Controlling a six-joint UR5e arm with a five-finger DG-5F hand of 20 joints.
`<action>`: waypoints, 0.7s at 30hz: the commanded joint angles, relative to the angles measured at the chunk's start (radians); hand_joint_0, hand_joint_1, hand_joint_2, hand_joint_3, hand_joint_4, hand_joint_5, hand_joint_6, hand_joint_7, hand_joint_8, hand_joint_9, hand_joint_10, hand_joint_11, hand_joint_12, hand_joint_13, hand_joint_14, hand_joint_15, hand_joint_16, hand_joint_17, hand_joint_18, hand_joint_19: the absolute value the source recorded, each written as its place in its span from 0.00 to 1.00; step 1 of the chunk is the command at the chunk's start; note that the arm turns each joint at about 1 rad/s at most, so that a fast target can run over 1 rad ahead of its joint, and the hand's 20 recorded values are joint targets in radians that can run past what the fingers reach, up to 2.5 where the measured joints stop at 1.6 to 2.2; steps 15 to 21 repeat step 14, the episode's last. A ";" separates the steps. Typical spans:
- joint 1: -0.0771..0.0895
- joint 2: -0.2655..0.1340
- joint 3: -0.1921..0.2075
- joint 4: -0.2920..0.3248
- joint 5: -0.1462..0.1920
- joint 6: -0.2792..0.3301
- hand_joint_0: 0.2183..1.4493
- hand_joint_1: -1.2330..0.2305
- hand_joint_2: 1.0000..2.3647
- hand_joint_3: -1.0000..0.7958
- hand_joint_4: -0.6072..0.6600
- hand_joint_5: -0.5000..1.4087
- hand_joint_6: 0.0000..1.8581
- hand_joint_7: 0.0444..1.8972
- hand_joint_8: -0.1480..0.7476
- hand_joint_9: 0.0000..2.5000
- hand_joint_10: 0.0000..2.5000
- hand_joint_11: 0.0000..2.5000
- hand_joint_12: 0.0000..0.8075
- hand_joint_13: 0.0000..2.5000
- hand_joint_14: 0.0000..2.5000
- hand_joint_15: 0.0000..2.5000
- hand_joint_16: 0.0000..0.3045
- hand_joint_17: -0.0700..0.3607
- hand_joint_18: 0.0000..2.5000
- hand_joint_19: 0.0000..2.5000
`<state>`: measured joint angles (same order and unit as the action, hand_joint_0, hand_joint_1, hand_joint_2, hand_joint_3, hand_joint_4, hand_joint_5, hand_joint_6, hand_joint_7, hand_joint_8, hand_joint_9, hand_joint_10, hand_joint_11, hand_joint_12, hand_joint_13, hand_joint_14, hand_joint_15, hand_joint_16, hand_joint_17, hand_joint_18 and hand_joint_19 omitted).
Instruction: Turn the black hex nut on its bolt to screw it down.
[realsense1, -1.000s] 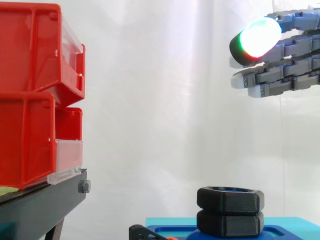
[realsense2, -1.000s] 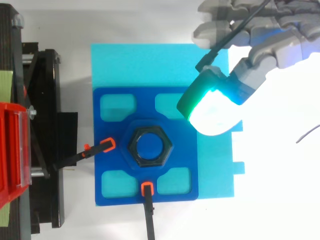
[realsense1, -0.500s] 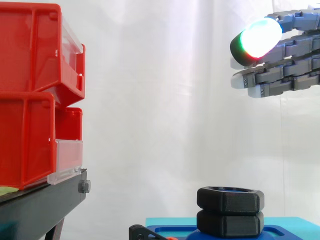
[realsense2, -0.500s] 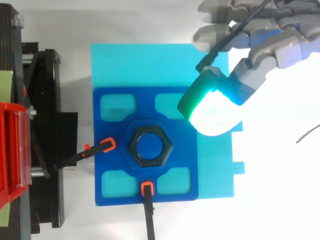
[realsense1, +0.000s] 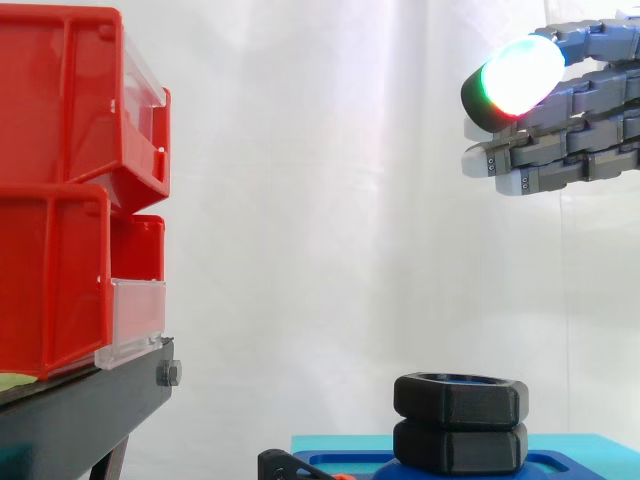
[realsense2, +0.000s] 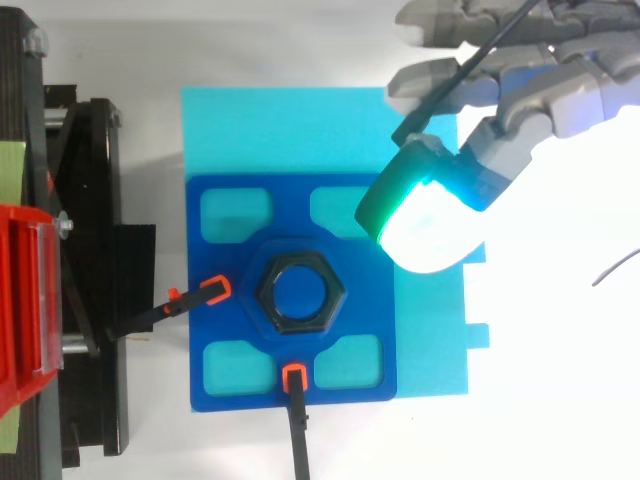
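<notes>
Orange-tipped black clamps (realsense2: 214, 290) are seen at the left and near edges of the dark blue fixture plate (realsense2: 232, 285), and contact with them is judged the first hazard if the descent is made off-centre. The black hex nut (realsense2: 299, 292) is found at the middle of that plate, stacked flush on a second black hex body (realsense1: 460, 445); the bolt's thread is hidden, so binding or cross-threading cannot be ruled out if the nut is pressed while being turned. A slip is also judged possible, since the thick pads would be set against short flat faces. Up and to the right, well apart from the nut, the hand (realsense1: 565, 140) is held with fingers extended and nothing grasped, one fingertip pad (realsense2: 425, 215) glowing white and green. The plate is carried on a pale cyan base (realsense2: 300, 125) over a white surface. At far left, red bins (realsense1: 60, 190) are stacked on a black stand (realsense1: 90, 410), and a white curtain (realsense1: 310, 200) closes the scene behind.
</notes>
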<state>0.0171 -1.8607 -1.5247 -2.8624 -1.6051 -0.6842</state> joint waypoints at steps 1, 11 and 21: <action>0.000 0.000 0.000 0.000 -0.001 0.000 0.20 0.62 0.00 0.28 0.41 0.10 0.27 0.27 0.23 0.08 0.00 0.00 0.38 0.00 0.00 0.00 0.18 0.45 0.00 0.00; 0.000 0.000 0.000 0.000 0.001 0.000 0.20 0.62 0.00 0.28 0.42 0.10 0.27 0.27 0.20 0.07 0.00 0.00 0.38 0.00 0.00 0.00 0.18 0.45 0.00 0.00; 0.000 0.000 0.000 0.000 -0.001 0.000 0.19 0.63 0.00 0.28 0.42 0.10 0.27 0.27 0.19 0.07 0.00 0.00 0.38 0.00 0.00 0.00 0.18 0.45 0.00 0.00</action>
